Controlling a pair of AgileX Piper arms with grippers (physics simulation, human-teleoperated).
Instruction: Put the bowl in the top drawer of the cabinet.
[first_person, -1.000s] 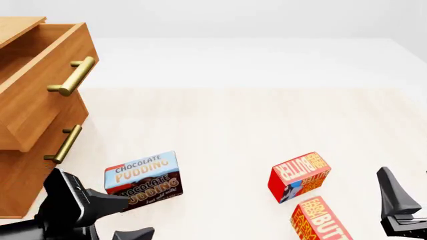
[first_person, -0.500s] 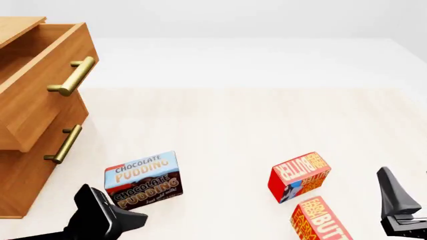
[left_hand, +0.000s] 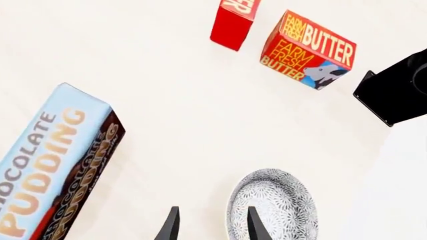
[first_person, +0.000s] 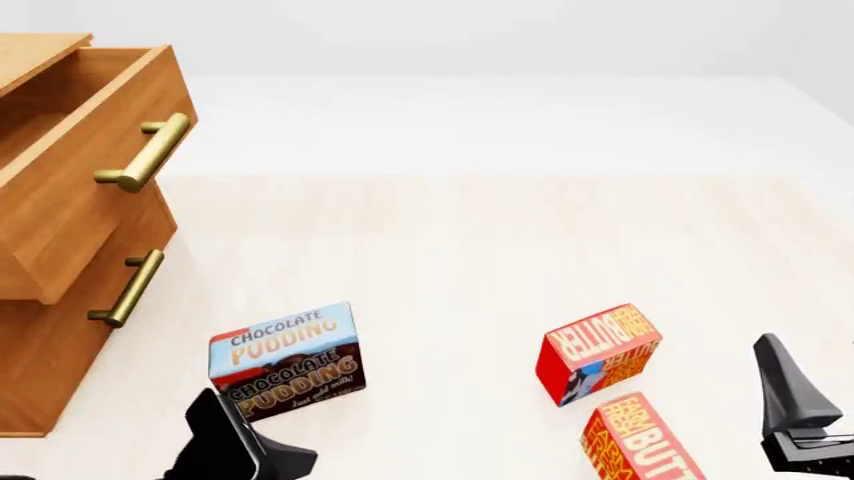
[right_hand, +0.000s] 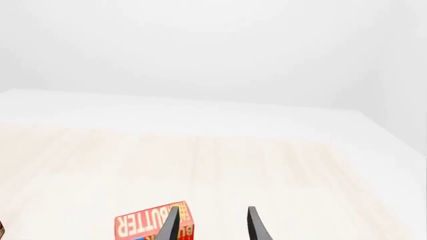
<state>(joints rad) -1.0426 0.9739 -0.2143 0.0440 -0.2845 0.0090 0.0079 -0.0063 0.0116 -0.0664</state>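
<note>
In the left wrist view the bowl (left_hand: 273, 210), patterned black and white, sits on the table; it does not show in the front view. My left gripper (left_hand: 212, 227) is open just above it, one fingertip (left_hand: 253, 225) over the bowl's near rim and the other beside it, over bare table. Nothing is held. The cabinet (first_person: 54, 340) stands at the far left with its top drawer (first_person: 80, 170) pulled out. My right gripper (right_hand: 212, 225) is open and empty at the near right, pointing across the table.
A chocolate pudding box (first_person: 287, 360) stands near the cabinet, close to my left arm (first_person: 234, 450). Two red butter boxes (first_person: 598, 350) (first_person: 641, 440) lie at the near right beside the right arm (first_person: 794, 400). The lower drawer (first_person: 127, 288) is shut.
My left arm has swung to the right and sunk lower in the front view, just below the pudding box. The right arm and the boxes have not moved.
</note>
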